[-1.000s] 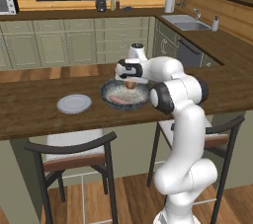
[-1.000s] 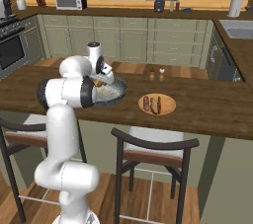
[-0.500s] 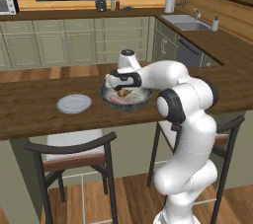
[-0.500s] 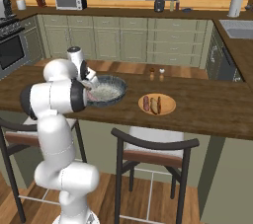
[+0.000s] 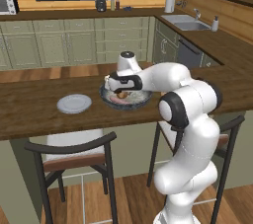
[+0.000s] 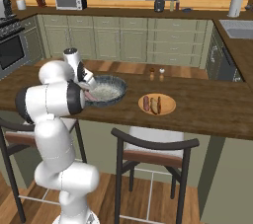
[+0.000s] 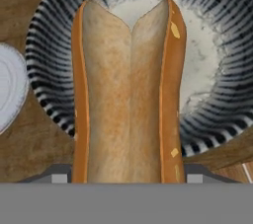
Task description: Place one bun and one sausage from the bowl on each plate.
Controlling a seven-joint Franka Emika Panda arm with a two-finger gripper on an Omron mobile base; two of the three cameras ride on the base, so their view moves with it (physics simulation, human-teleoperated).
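Carrying a bun (image 7: 128,94) above the bowl (image 7: 217,94).
Gripper (image 5: 114,84) clamps it lengthwise, apparently bound for the pale plate (image 5: 74,103) beside.

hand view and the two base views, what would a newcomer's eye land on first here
In the hand view, a split tan bun fills the middle, held lengthwise in the gripper above the striped bowl. From the base views, the big white arm bends over that bowl at the wooden counter's middle. An orange plate with a bun and sausage lies to its right, a pale grey plate to its left.
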